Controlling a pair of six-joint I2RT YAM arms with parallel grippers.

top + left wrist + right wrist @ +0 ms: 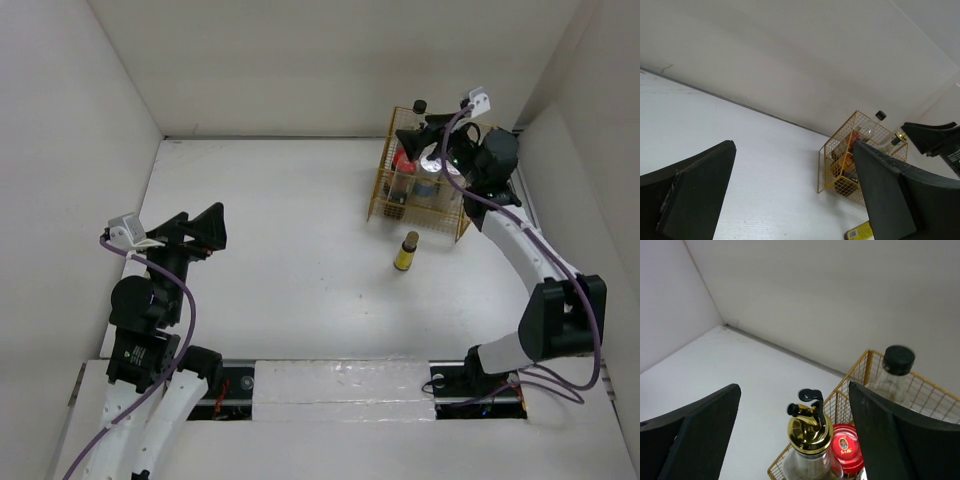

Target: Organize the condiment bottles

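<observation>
Right hand (793, 390), fingers apart over the gold-topped bottle (810, 427) in the rack (867, 362) at the surface's far right corner, should rise clear of wire before fetching the yellow bottle (406, 251) standing just outside.

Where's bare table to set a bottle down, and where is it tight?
Free: the wide stretch of table between the left gripper and the gold wire rack, back to the rear wall; also the strip between the small yellow bottle and the table's near edge. Tight: the rack, full of bottles, right gripper above it.
</observation>
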